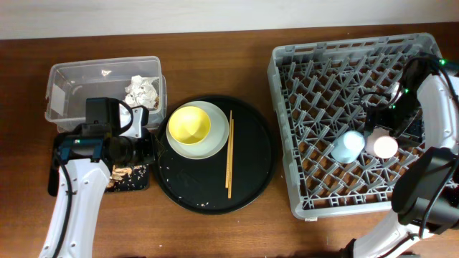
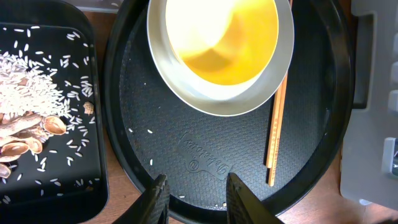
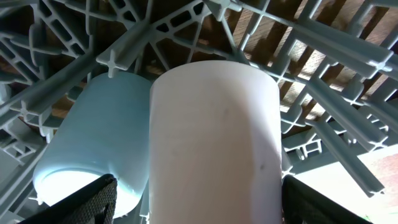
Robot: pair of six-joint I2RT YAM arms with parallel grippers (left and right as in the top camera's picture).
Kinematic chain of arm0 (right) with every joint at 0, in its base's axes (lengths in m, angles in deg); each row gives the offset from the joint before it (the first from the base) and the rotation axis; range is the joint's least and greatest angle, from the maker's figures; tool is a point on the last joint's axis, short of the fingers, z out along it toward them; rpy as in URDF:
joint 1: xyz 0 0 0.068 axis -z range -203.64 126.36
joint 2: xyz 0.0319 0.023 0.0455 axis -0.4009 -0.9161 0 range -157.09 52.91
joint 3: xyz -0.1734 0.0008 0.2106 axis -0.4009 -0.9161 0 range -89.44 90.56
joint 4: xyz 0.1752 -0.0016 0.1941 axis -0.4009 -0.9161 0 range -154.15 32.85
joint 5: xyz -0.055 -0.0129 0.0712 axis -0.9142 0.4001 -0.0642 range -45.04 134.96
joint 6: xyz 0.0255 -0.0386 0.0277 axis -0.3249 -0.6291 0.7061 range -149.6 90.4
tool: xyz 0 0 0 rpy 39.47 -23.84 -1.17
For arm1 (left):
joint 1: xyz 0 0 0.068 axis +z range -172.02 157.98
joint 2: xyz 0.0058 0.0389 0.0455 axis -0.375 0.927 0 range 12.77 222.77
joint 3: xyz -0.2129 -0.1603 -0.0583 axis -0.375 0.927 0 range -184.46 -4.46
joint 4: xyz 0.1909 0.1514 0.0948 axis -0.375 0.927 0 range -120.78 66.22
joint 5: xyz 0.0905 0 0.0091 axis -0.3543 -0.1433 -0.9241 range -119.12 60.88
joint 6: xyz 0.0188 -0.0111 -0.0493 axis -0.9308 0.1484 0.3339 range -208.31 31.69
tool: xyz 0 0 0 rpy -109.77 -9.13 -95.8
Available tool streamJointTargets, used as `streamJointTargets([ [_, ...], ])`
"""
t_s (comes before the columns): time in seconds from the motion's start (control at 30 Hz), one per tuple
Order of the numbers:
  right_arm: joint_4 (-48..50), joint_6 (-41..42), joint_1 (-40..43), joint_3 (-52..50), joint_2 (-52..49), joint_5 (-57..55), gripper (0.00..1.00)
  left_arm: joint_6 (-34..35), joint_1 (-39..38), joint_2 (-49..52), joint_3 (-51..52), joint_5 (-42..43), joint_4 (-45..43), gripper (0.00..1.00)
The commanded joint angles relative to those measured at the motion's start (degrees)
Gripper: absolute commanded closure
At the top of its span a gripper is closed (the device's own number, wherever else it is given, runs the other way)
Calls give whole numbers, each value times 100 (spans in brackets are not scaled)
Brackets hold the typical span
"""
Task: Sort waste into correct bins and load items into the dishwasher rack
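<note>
while the left end effector [image 2: 196,200] hangs part open and empty over the round black tray [image 2: 323,155], the right end effector [image 3: 198,202] straddles the pink cup [image 3: 214,137], fingers wide, beside the light blue cup [image 3: 93,143] in the dishwasher rack [image 1: 281,129].

1. Two cups: one light blue cup [image 1: 348,146], one pink cup [image 1: 383,146].
2. One yellow bowl [image 1: 188,125].
3. One plate [image 1: 219,134].
4. One pair of chopsticks [image 1: 229,154].
5. One crumpled tissue [image 1: 142,91].
6. One clear tub [image 1: 64,77], one black rectangular tray [image 2: 74,186], one round black tray [image 1: 251,165], one rack [image 1: 344,44].
</note>
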Motion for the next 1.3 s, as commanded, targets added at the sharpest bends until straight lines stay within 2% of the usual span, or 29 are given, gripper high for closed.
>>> streamJointTargets([
  [0.0,-7,48,39,-22,-35,59,20,-116,24,-87,-4,-35,7,70],
  [0.1,-50,48,39,-22,-35,31,34,-116,24,-87,-4,-35,7,70],
  [0.17,-48,48,39,-20,-35,33,49,-116,24,-87,-4,-35,7,70],
  [0.3,-249,48,39,98,-33,35,62,-116,24,-87,-4,-35,7,70],
  [0.53,-1145,46,39,957,20,83,63,-116,24,-87,-4,-37,7,70],
  [0.7,-1226,44,37,885,17,284,64,-116,24,-87,-4,-37,4,70],
  [0.87,-876,44,37,487,7,358,62,-116,24,-87,-4,-35,9,70],
  [0.9,-804,44,37,417,7,358,60,-116,24,-87,-4,-35,9,70],
  [0.97,-723,44,39,334,7,356,34,-116,24,-85,-4,-37,9,70],
  [1.1,-669,44,39,319,7,361,5,-116,24,-87,-4,-35,7,70],
  [1.27,-625,46,37,319,7,413,1,-116,24,-87,-4,-37,7,70],
])
